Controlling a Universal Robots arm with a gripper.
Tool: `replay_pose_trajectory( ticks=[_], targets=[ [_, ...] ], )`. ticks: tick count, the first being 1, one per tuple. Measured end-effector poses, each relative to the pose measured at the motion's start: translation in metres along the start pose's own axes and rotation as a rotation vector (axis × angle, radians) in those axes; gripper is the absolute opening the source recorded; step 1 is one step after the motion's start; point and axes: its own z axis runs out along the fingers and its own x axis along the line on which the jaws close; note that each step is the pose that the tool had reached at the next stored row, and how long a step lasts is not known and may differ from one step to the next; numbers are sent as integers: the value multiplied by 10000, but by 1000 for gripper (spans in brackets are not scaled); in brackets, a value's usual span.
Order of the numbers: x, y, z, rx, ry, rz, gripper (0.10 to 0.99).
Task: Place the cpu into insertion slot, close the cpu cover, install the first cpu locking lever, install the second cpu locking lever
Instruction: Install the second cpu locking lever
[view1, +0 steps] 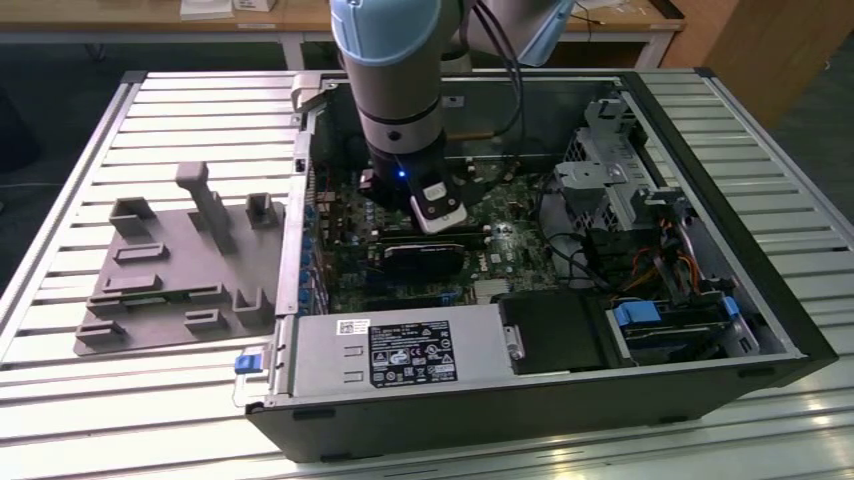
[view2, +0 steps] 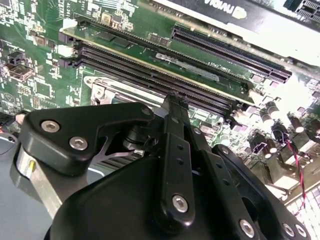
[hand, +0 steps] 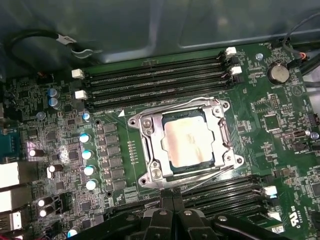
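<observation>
1. Cpu (hand: 189, 143): pale silvery face, lay seated flat within the insertion slot (hand: 150, 172) on the green motherboard (hand: 272, 117), as shown in the first wrist view.
2. Cpu cover (hand: 220, 131): silver frame lay down around the chip, its window framing the pale face; judged closed.
3. Locking levers: thin wire levers ran along the socket edges, one (hand: 170, 103) on the side toward the memory slots (hand: 155, 80); whether either was fully hooked could not be told.
4. Gripper (hand: 172, 202): hung just above the board beside the socket, on a side next to memory slots. The fingers (view2: 175, 107) appeared drawn together to a narrow tip and held nothing visible.
5. Arm (view1: 387, 80): reached down into the open computer case (view1: 747, 330), which lay on the slatted bench (view1: 160, 400); a grey fixture tray (view1: 174, 270) sat toward the exterior view's left.
6. Handling note (judgement): work stood at the lever stage. To do it well, the closed tip should press the lever's free end, sweeping it down and sideways under its retaining tab, keeping clear of the capacitors (hand: 86, 152).
</observation>
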Motion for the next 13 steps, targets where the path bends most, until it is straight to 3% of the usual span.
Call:
replay_pose_trajectory(
  ticks=[5,13],
  targets=[
    [16,-32,27,-171,36,21,102],
    [51,-72,46,-714,153,75,102]
  ],
)
